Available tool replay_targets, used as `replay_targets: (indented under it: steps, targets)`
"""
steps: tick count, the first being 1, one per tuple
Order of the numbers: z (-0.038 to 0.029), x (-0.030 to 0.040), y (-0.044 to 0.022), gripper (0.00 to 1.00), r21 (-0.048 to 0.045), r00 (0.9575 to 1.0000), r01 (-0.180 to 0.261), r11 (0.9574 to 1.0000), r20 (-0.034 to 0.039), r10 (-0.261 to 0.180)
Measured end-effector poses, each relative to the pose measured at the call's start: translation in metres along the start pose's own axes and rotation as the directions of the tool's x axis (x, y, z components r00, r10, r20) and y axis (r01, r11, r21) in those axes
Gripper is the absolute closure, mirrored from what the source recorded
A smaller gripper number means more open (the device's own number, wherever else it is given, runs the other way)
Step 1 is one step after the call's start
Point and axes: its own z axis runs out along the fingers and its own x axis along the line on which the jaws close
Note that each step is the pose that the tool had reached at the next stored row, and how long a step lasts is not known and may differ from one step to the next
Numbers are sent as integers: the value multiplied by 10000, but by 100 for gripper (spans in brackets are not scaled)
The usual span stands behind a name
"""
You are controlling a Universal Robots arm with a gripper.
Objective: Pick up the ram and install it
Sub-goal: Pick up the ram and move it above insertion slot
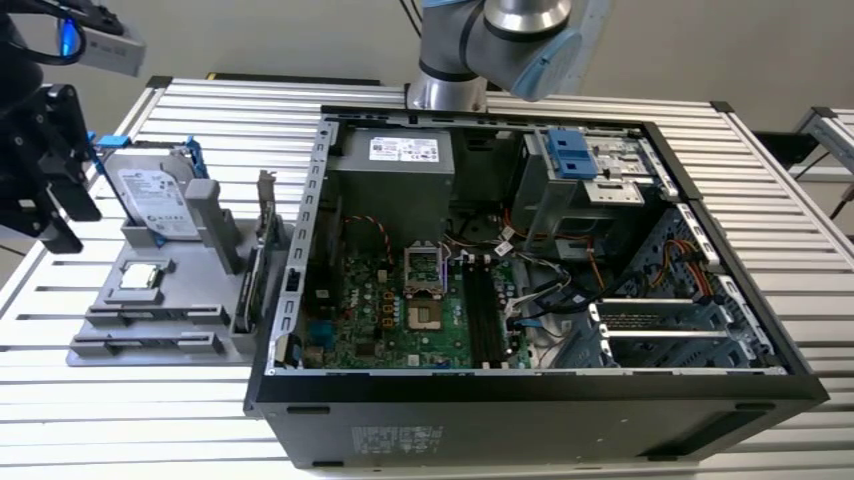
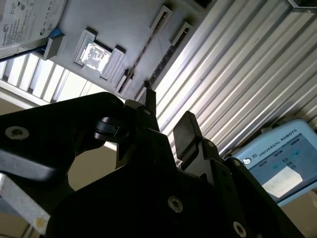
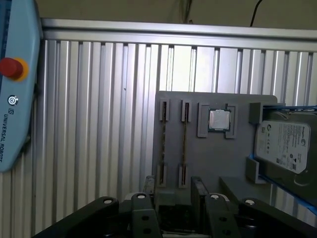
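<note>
The black two-fingered gripper (image 3: 173, 187) is spread, with nothing between its fingers. The long, thin, grey-edged ram (image 3: 184, 144) stands edge-on in the grey slotted holder block (image 3: 218, 158), just ahead of the fingertips and clear of them.

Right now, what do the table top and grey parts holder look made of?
Table top: likely bare aluminium, ribbed slats with a bright metallic sheen. Grey parts holder: probably plastic, matte uniform grey with no glare, though painted metal can't be excluded.
</note>
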Motion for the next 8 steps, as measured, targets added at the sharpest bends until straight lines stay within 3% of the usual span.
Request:
replay_targets:
  steps: [8]
  targets:
    - [26,-1,0,0,1,10000,0,10000,0,0]
